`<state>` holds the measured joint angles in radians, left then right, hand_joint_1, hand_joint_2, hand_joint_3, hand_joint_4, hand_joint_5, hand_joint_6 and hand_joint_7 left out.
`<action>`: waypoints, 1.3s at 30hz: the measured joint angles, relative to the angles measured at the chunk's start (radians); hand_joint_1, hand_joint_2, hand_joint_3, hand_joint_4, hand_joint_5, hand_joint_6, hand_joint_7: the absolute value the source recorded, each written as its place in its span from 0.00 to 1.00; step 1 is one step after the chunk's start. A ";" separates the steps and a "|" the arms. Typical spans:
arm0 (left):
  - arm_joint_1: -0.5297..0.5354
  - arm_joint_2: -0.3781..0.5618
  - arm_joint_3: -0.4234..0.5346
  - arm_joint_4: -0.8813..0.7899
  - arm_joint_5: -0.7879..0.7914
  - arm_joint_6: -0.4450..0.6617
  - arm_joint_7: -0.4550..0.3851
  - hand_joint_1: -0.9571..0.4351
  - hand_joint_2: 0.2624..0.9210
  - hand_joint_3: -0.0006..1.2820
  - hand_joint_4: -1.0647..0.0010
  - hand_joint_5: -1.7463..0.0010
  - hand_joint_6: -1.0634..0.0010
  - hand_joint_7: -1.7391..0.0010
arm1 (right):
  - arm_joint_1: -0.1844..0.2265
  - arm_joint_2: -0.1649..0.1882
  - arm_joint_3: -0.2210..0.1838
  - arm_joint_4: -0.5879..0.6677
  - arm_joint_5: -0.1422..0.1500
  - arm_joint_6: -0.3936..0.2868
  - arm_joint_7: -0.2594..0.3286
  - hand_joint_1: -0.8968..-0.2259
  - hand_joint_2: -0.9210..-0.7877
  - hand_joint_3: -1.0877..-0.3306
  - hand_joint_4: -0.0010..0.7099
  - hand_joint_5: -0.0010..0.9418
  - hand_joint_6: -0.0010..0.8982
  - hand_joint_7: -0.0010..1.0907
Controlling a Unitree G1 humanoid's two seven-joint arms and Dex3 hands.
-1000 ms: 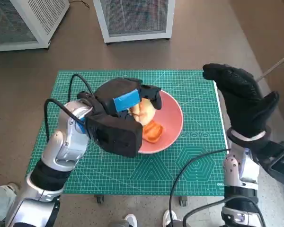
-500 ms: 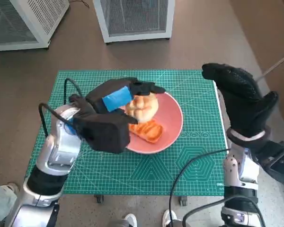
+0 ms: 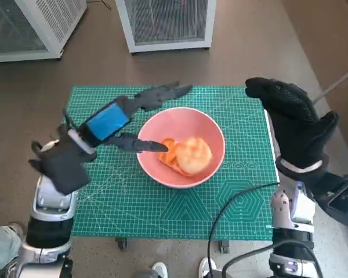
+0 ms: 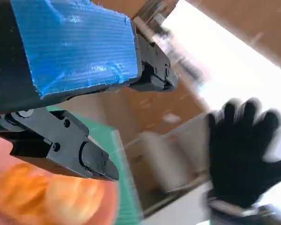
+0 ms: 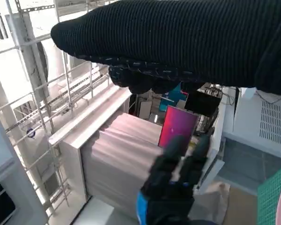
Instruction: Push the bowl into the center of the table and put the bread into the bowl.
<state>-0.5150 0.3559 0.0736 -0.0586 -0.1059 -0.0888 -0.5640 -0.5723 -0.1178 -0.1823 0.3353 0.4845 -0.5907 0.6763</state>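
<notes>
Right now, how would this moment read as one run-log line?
bread: in pink bowl | bowl: mid-mat | left robot hand: open, empty, beside bowl | right robot hand: open, raised off table edge

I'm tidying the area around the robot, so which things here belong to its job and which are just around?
Part of the job:
pink bowl
bread, lying in the bowl
left hand, open beside the bowl
green mat covering the table

Just around:
white cabinets on the floor
right hand, raised off the table edge
</notes>
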 measured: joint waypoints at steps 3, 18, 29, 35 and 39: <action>0.027 -0.022 0.035 0.000 -0.052 -0.030 0.024 0.47 0.98 0.04 0.84 0.99 0.68 0.99 | -0.002 0.000 0.001 -0.001 -0.001 0.002 -0.007 0.40 0.00 0.47 0.35 0.00 0.34 0.00; 0.083 -0.163 0.117 -0.032 -0.194 -0.084 0.203 0.27 1.00 0.24 0.76 0.98 0.65 0.98 | -0.061 0.002 0.010 0.000 -0.023 0.017 -0.054 0.45 0.00 0.46 0.35 0.00 0.34 0.01; 0.083 -0.165 0.112 -0.043 -0.182 -0.116 0.228 0.28 1.00 0.30 0.76 0.99 0.68 0.99 | -0.136 0.005 0.010 0.043 -0.028 0.011 -0.064 0.44 0.00 0.48 0.34 0.00 0.35 0.01; 0.083 -0.166 0.111 -0.042 -0.182 -0.131 0.235 0.28 1.00 0.30 0.76 0.99 0.68 0.99 | -0.151 0.007 0.009 0.078 -0.031 -0.001 -0.064 0.44 0.00 0.48 0.34 0.00 0.35 0.01; 0.083 -0.167 0.107 -0.042 -0.182 -0.137 0.239 0.28 1.00 0.30 0.76 0.99 0.68 0.99 | -0.158 0.007 0.009 0.089 -0.059 -0.003 -0.083 0.43 0.00 0.47 0.33 0.00 0.35 0.01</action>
<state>-0.4321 0.1885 0.1810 -0.1005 -0.2877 -0.2258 -0.3247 -0.7307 -0.1113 -0.1733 0.4248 0.4254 -0.5941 0.5933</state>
